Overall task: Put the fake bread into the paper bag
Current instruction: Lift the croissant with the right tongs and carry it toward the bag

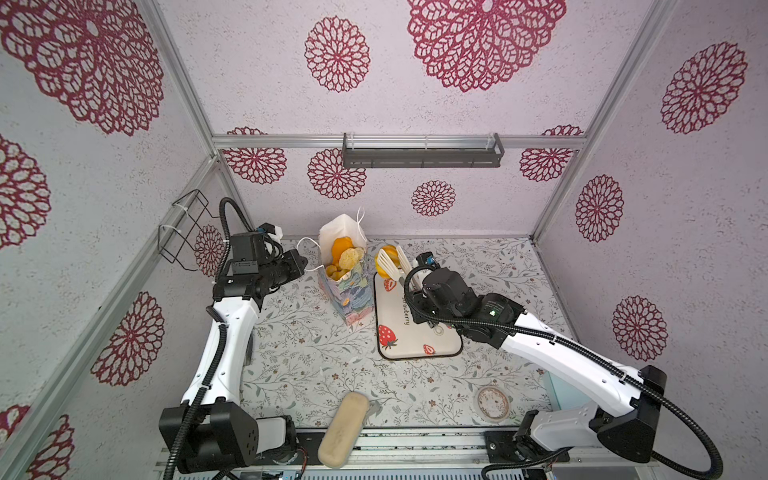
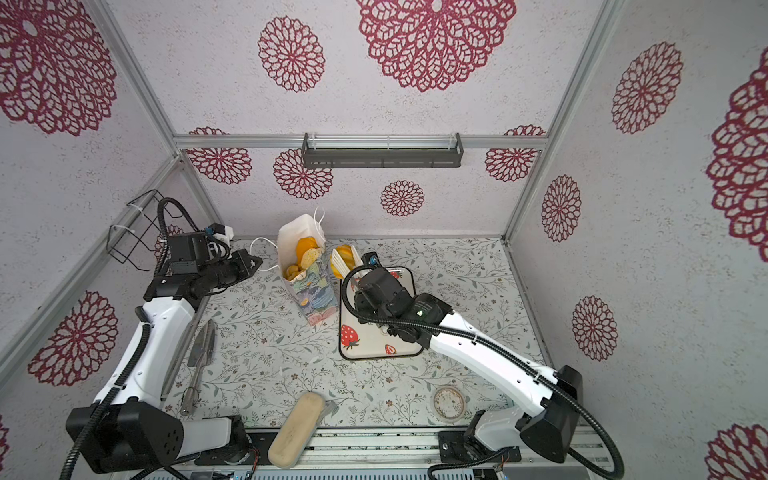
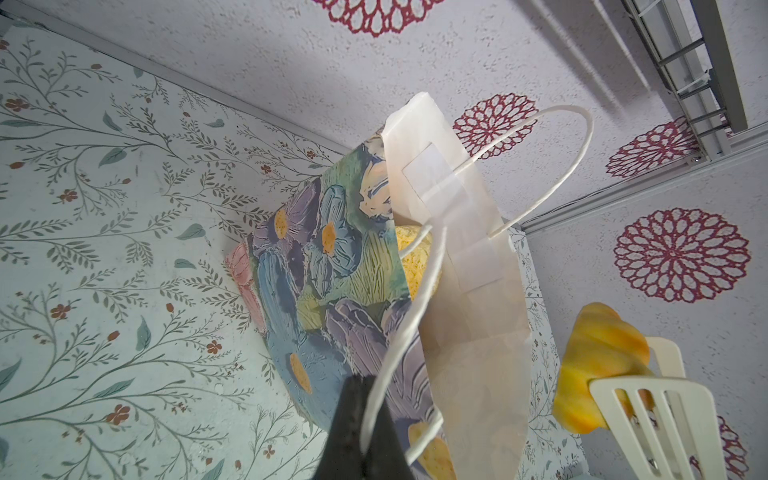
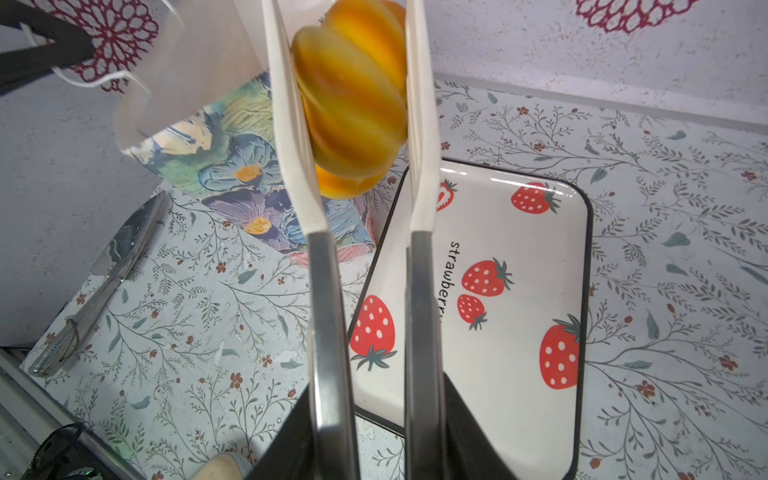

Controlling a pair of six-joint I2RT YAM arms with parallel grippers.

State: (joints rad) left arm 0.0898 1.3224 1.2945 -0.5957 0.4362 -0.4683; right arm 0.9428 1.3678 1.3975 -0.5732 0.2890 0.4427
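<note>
At the centre of both top views stands the tall paper bag (image 1: 353, 299) printed with pastel blue and purple flowers, its white mouth open. Several glossy golden-orange toy pastries (image 1: 341, 258) already lie inside, piled near the rim. Left of the bag, the left claw (image 1: 303, 264) is clenched on one white cord handle (image 3: 419, 299), which seems meant to steady the bag and keep it open. Just right of the mouth, the right claw (image 4: 378, 424) grasps metal-handled tongs (image 4: 328, 291) with white slotted tips. Those tips pinch one more golden ridged toy bun (image 4: 353, 95), held up beside the bag's upper part and not yet over the opening. Lower in the frame, the white strawberry-printed tray (image 1: 409, 345) carries no pastry, and none shows loose on the floral surface (image 1: 316, 374). By that evidence the task is near its end. This bun looks like the last piece, and what remains is to bring it over the mouth and let the tongs spread. Near the bottom edge lie a long pale beige rounded block (image 1: 343, 430) and a roll of tape (image 1: 492, 404), neither part of the job.
</note>
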